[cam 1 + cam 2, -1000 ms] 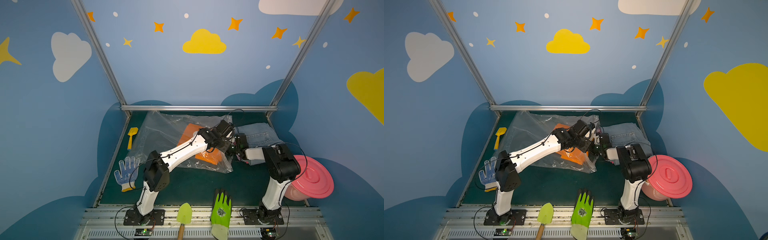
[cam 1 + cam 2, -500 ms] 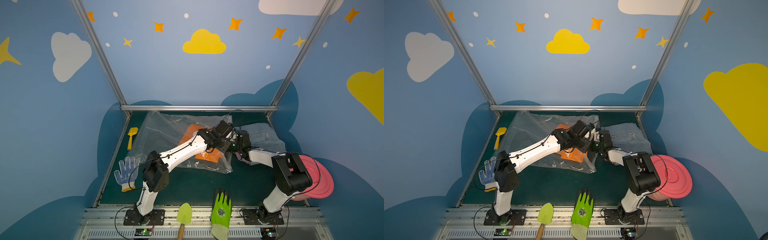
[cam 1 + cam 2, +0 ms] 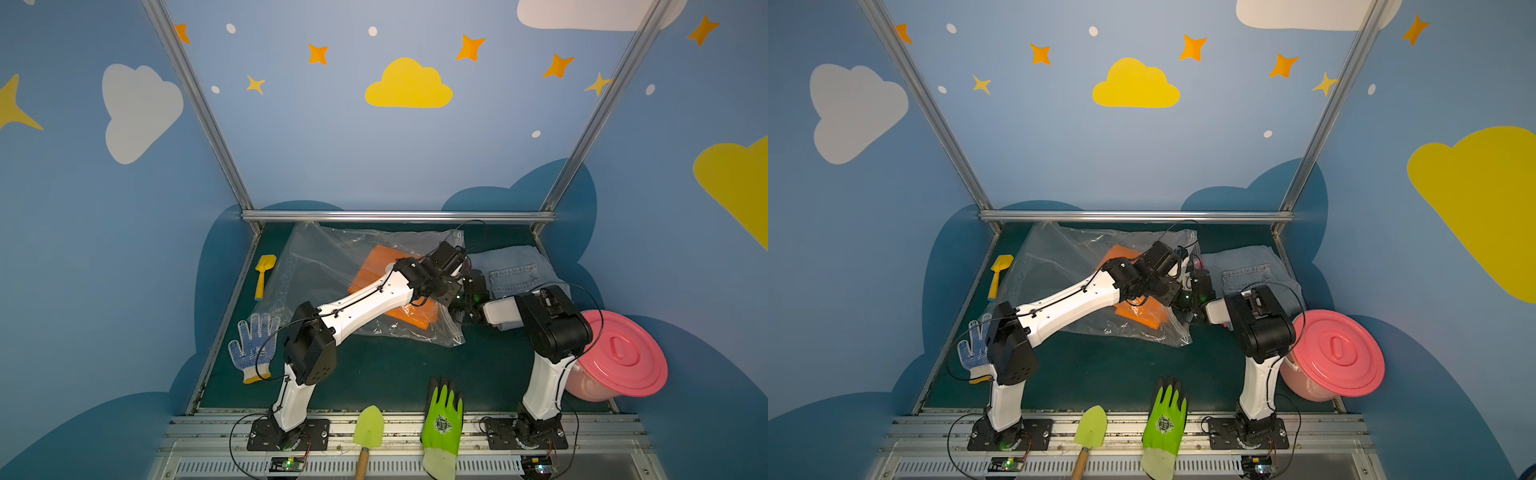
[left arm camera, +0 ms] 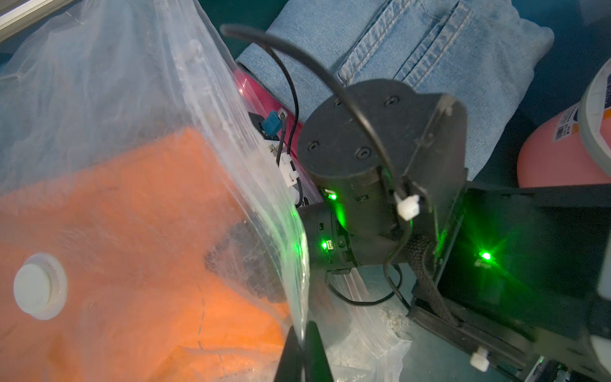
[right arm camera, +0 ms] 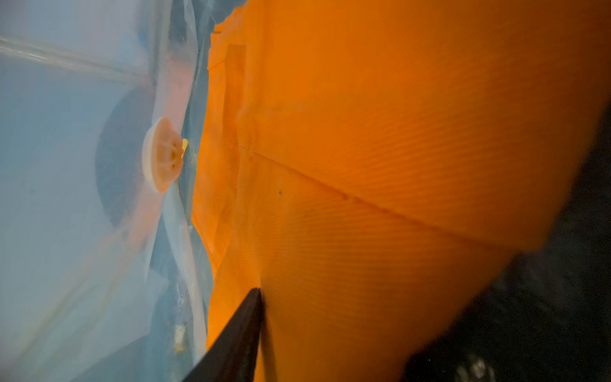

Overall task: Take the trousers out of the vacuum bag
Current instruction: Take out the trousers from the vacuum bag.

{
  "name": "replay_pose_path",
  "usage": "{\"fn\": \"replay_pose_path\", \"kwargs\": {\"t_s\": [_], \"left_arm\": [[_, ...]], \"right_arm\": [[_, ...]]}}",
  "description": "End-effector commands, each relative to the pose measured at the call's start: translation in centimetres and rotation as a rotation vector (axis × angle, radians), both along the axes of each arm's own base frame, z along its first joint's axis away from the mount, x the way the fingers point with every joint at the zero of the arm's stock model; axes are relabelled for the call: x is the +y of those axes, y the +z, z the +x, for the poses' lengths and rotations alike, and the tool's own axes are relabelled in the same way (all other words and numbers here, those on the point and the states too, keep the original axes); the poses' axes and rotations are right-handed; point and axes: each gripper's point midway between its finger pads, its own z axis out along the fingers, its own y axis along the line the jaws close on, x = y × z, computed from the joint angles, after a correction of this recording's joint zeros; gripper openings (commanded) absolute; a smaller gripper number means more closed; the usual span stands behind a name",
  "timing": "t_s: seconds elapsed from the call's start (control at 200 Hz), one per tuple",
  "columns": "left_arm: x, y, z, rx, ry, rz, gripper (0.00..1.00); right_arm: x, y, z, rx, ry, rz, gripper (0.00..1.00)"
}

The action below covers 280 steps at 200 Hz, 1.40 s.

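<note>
Right elbow [image 3: 552,328] has been swung back in, right hand [image 4: 244,264] buried in the bag [image 3: 324,266] against the orange trousers [image 5: 396,132] still inside; open or clamped can't be told. Lip [image 4: 264,205] should be kept lifted by the left hand [image 4: 302,350] pinched on it so cloth, not plastic, gets grabbed.
</note>
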Motion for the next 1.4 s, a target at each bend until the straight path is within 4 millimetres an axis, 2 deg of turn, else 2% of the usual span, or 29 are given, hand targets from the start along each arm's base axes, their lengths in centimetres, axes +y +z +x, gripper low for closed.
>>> {"fn": "replay_pose_path", "kwargs": {"t_s": [0.0,0.08,0.355,0.971,1.397], "left_arm": [[0.4,2.1,-0.3,-0.03,0.003,-0.029,0.05],[0.4,2.1,-0.3,-0.03,0.003,-0.029,0.05],[0.5,2.1,-0.2,-0.034,0.004,-0.024,0.05],[0.9,2.0,0.3,-0.041,0.023,-0.014,0.05],[1.0,1.7,0.6,-0.033,0.03,-0.016,0.05]], "right_arm": [[0.9,-0.3,0.4,-0.001,0.01,0.012,0.36],[0.9,-0.4,0.5,0.002,0.011,0.015,0.22],[0.8,0.2,0.8,-0.009,0.016,0.039,0.0],[-2.6,7.5,0.1,-0.118,0.005,0.057,0.0],[-4.8,10.6,-1.1,-0.151,0.0,0.023,0.0]]}}
